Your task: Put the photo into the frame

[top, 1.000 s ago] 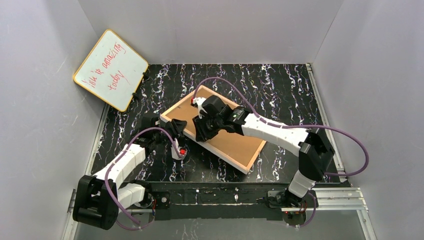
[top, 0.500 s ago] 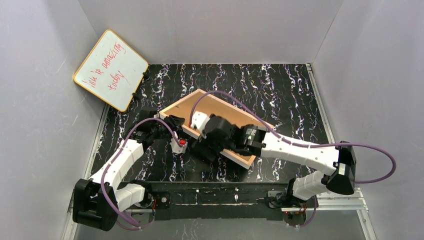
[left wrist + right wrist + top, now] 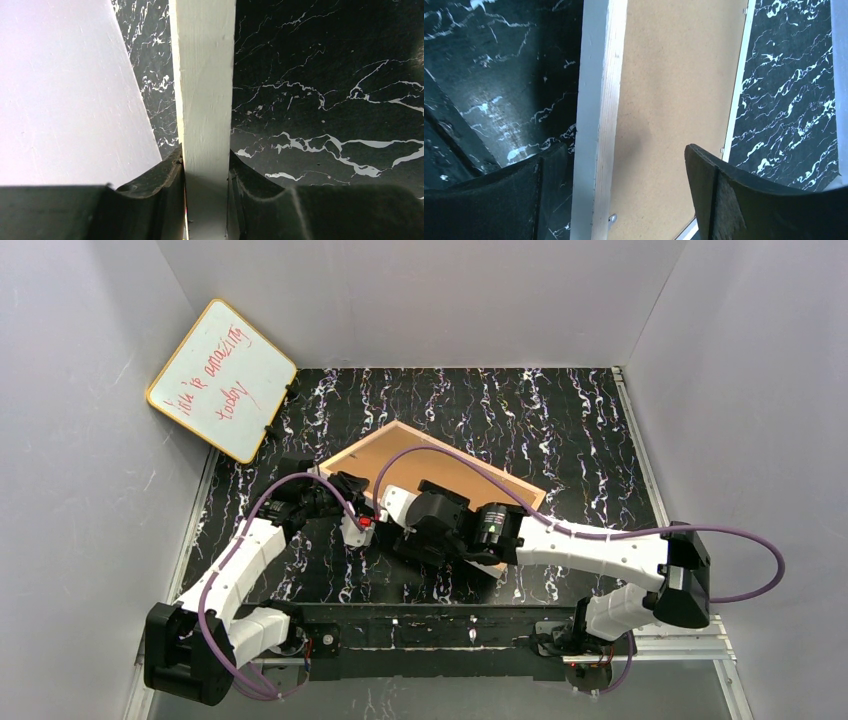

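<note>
Marbled black table (image 3: 560,420) bears one frame (image 3: 205,90), left fingers (image 3: 155,195) clamping it, right fingers (image 3: 724,200) spread astride.

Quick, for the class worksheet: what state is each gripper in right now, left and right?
Left gripper: closed, clamped on the white edge of the frame.
Right gripper: open, its fingers astride the frame's side rail, not clamped.

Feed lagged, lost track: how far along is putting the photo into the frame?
Done: nothing confirmable; no photo shows in any view. In hand: the frame lies back up, backing board in place, left gripper clamped on its rim, right gripper open astride the rim. Remaining: unclear whether the photo is already inside.
</note>
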You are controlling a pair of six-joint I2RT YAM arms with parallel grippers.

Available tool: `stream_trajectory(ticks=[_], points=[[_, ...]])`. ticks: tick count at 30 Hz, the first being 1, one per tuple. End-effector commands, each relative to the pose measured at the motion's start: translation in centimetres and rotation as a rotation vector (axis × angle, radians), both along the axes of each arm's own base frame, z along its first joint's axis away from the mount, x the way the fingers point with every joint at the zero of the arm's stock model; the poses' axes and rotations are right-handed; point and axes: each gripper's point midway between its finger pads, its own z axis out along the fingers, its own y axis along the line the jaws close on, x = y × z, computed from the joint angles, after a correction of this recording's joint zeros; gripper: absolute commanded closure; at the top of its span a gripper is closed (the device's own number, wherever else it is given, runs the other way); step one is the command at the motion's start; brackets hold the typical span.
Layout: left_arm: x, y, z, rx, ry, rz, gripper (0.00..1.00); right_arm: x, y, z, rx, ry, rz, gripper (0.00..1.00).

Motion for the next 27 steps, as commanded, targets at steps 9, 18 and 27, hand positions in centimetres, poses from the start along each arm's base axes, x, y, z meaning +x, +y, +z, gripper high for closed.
stream_trajectory(ticks=[9, 18, 27], points=[[0.8, -0.7, 4.4, -0.101, -0.049, 0.036, 0.73, 2.0, 0.2, -1.5, -0.039, -0.122, -0.063, 0.19], [0.6, -0.7, 5.1, -0.110, -0.091, 0.023, 0.75, 2.6, 0.2, -1.3, -0.057, -0.158, -0.079, 0.57], [0.7, -0.9, 6.8, -0.137, -0.182, 0.013, 0.02, 3.6, 0.6, 1.6, 0.006, -0.203, -0.151, 0.78]])
